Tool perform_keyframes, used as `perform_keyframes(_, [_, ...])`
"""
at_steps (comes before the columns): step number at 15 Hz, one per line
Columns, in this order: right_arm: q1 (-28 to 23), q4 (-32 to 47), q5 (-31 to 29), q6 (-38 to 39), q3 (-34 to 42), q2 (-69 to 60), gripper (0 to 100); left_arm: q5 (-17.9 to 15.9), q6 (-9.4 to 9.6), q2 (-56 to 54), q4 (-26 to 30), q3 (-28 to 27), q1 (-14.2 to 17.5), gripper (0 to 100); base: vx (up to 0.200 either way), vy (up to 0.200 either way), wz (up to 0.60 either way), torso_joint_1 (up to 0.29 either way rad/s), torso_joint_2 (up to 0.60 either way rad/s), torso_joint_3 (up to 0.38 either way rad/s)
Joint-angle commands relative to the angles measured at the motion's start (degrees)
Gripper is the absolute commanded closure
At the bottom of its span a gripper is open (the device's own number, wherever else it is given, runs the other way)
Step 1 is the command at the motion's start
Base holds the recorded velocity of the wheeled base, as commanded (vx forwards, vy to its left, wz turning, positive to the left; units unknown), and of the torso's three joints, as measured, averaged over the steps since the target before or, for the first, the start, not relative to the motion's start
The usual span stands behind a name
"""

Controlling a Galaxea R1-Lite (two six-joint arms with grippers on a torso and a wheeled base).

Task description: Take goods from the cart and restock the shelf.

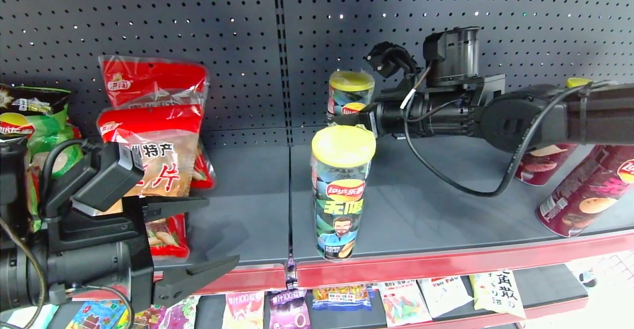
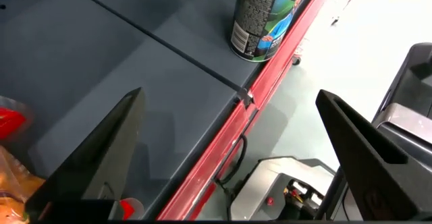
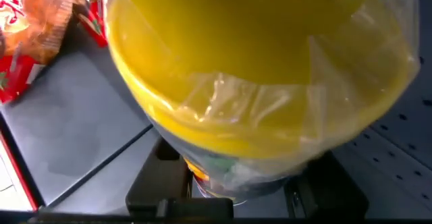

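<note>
**A:** ok, where's the right claw [image 1: 357, 119] at?

**B:** We see it mid-frame in the head view, coming in from the right edge. It's clamped on the rear can [image 1: 350, 91], just under that can's yellow lid. In the right wrist view the rear can [image 3: 256, 69] sits tight between the fingers [image 3: 156, 187], with the right claw [image 3: 243, 190] closed around it.

**A:** is that can down on the shelf [image 1: 421, 205]?

**B:** We can't tell, because its base is hidden behind the front can [image 1: 342, 195]. The front one stands upright at the shelf's red front lip, just below the held one in the frame.

**A:** and the left claw [image 1: 223, 230]?

**B:** Lower left of the frame, spread wide with nothing in it, out by the red lip next to the red bags [image 1: 158, 126]. In the left wrist view the left claw [image 2: 229, 96] gapes over the shelf [image 2: 135, 62] edge. The front can [image 2: 260, 15] stands farther along that edge.

**A:** anything else we should note?

**B:** We've got a green bag [image 1: 34, 121] at the left edge and maroon cans [image 1: 589, 190] tilted at the right edge. There are also packets [image 1: 401, 299] along the bottom, on the lower shelf.
</note>
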Motion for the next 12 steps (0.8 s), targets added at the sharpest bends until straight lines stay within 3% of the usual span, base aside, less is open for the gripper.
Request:
perform_keyframes(1, [0.55,-0.01,-0.05,-0.01,-0.73,1.23,100,0.01,0.01,0.24,-0.06,-0.03,-0.01,0,0.000,0.000,0.00,0.000,0.00,0.000])
perform_keyframes(5, [0.55,-0.01,-0.05,-0.10,0.50,0.88,100,-0.08,0.01,0.77,-0.06,0.06,-0.01,0,0.000,0.000,0.00,0.000,0.00,0.000])
perform_keyframes(6, [0.55,-0.01,-0.14,-0.10,0.77,0.88,0,-0.08,0.01,0.86,-0.06,-0.03,-0.01,0,0.000,0.000,0.00,0.000,0.00,0.000])
perform_keyframes(9, [0.37,0.08,-0.14,-0.01,3.14,-1.84,0,0.01,0.01,1.47,-0.06,0.06,-0.01,0,0.000,0.000,0.00,0.000,0.00,0.000])
perform_keyframes(12, [0.20,-0.01,-0.75,-0.01,10.08,-7.55,0,0.01,0.45,3.14,-0.24,-0.91,-0.10,0,0.000,0.000,0.00,0.000,0.00,0.000])
